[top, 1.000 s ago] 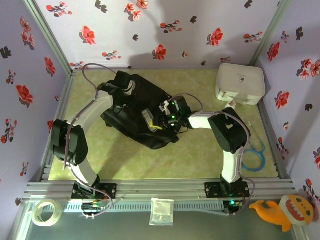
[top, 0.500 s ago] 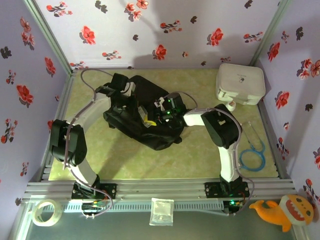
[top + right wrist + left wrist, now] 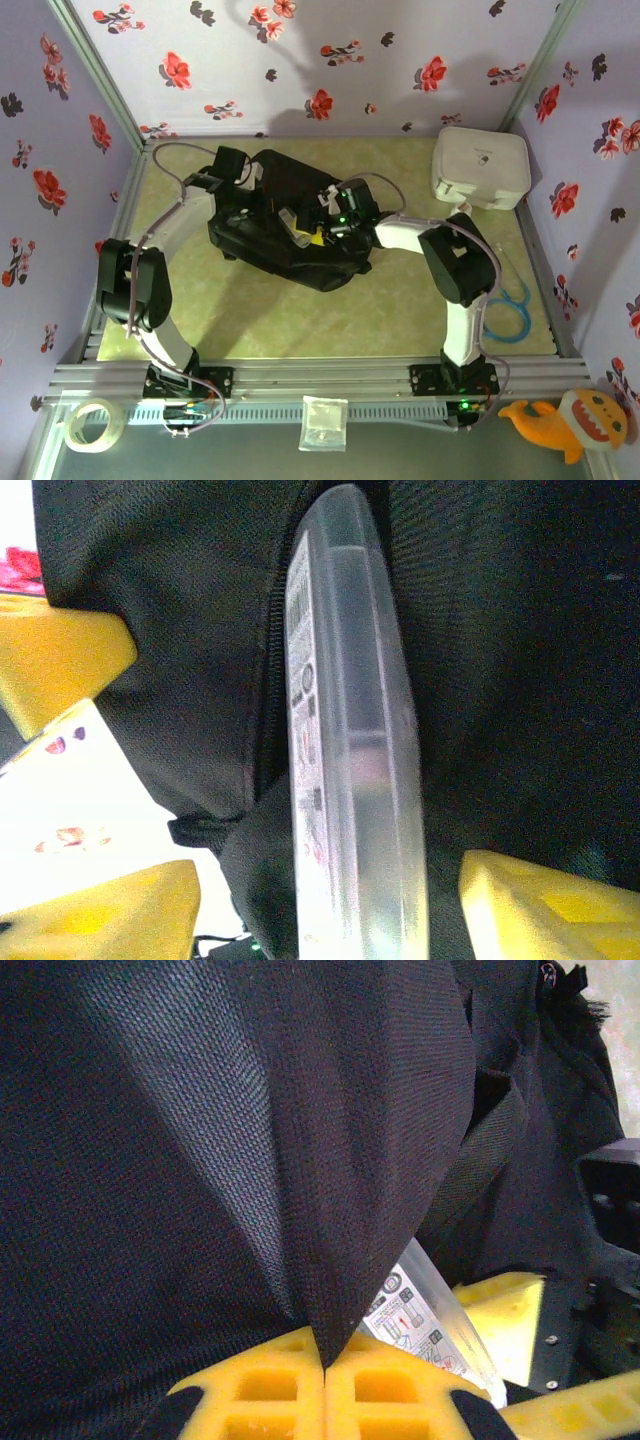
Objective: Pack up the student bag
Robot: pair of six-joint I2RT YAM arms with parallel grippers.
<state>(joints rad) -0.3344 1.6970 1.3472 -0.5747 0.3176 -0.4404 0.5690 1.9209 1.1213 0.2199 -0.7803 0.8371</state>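
While the left gripper (image 3: 325, 1385) has its yellow fingers pressed together on a fold of black cloth, the student bag (image 3: 300, 265) lies mid-table, its back edge near the rear wall. The right gripper (image 3: 330, 218) hangs over the bag's opening, fingers spread wide. A clear case (image 3: 350, 730) stands on edge between them beside the zip, with a gap on each side. Bare table (image 3: 300, 325) lies open in front of the bag. A white box (image 3: 480, 165) sits well apart in the back right corner.

Left fingers (image 3: 262, 1392) pinching student bag (image 3: 200, 1160) fabric; labelled clear case (image 3: 420, 1315) beside.
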